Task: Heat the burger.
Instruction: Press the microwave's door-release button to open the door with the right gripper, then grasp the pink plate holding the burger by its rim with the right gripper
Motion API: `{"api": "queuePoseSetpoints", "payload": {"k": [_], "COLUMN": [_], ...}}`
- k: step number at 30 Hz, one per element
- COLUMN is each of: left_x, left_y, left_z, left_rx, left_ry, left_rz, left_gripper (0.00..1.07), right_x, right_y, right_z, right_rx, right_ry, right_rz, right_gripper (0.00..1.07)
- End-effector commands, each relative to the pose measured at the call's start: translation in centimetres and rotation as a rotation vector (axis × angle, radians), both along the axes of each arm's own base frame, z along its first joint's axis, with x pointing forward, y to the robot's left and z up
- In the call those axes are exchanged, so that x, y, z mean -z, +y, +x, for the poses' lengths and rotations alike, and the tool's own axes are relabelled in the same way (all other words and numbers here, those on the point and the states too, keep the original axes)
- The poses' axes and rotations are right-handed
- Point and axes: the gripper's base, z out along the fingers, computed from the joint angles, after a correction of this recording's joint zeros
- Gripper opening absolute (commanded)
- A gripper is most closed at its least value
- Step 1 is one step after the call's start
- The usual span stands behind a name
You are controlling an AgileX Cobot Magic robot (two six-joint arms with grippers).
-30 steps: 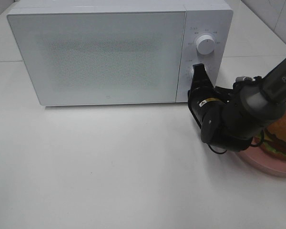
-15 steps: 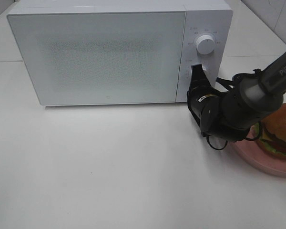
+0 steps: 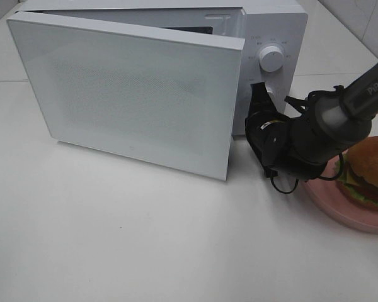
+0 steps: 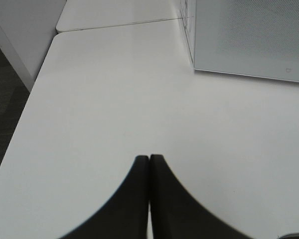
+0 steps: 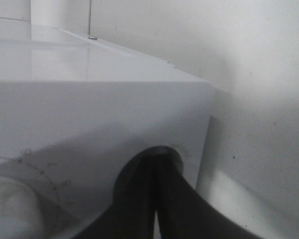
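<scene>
The burger point(image 3: 372, 168), golden bun over lettuce and cheese, sits on a pink plate point(image 3: 337, 209) at the right edge of the table. The white microwave point(image 3: 274, 28) stands at the back with its door point(image 3: 123, 94) swung partly open on its left hinge. My right gripper point(image 3: 259, 90) is shut, its tips pressed against the control panel just below the upper knob point(image 3: 271, 58). The right wrist view shows the closed fingers point(image 5: 145, 196) touching the panel beside a dial point(image 5: 10, 206). My left gripper point(image 4: 149, 160) is shut and empty above bare table.
The door's free edge point(image 3: 228, 165) juts out over the table just left of my right arm point(image 3: 315, 135). The table's left edge point(image 4: 27, 107) drops to a dark floor. White tabletop point(image 3: 145, 239) lies in front of the microwave.
The microwave door, closed in both earlier frames, has popped open and swung outward. My right arm has shifted slightly back from the plate, uncovering more of the burger.
</scene>
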Motion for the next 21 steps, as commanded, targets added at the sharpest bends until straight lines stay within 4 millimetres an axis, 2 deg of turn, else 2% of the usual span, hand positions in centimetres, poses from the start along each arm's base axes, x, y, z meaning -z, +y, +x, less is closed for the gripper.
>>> {"api": "queuePoseSetpoints", "payload": {"k": [1, 6, 9, 12, 13, 16, 18, 21], "left_x": [0.0, 0.0, 0.0, 0.0, 0.0, 0.0, 0.0, 0.0], "left_y": [0.0, 0.0, 0.0, 0.0, 0.0, 0.0, 0.0, 0.0], "left_z": [-0.2, -0.2, -0.2, -0.2, -0.2, -0.2, -0.2, -0.2], "left_rx": [-0.001, -0.001, -0.001, -0.001, -0.001, -0.001, -0.001, -0.001], "left_ry": [-0.031, -0.031, -0.031, -0.031, -0.031, -0.031, -0.031, -0.031], "left_rz": [-0.007, -0.007, -0.007, -0.007, -0.007, -0.007, -0.007, -0.007], "left_gripper": [0.00, 0.00, 0.00, 0.00, 0.00, 0.00, 0.00, 0.00], "right_x": [-2.7, -2.8, -2.9, -3.2, -3.3, -3.3, -3.4, -3.5], "right_y": [0.0, 0.1, -0.4, -0.7, -1.0, -1.3, -1.7, -1.8], "right_z": [2.2, 1.6, 0.0, -1.0, -2.0, -2.9, -4.3, -5.0], "right_rx": [-0.029, -0.069, -0.095, -0.119, -0.156, -0.180, -0.217, -0.248], "right_ry": [-0.199, -0.150, -0.062, -0.043, -0.035, -0.024, -0.008, -0.005], "right_rz": [-0.031, -0.030, -0.030, -0.040, -0.063, -0.069, -0.053, -0.044], "right_gripper": [0.04, 0.05, 0.07, 0.08, 0.09, 0.09, 0.10, 0.10]}}
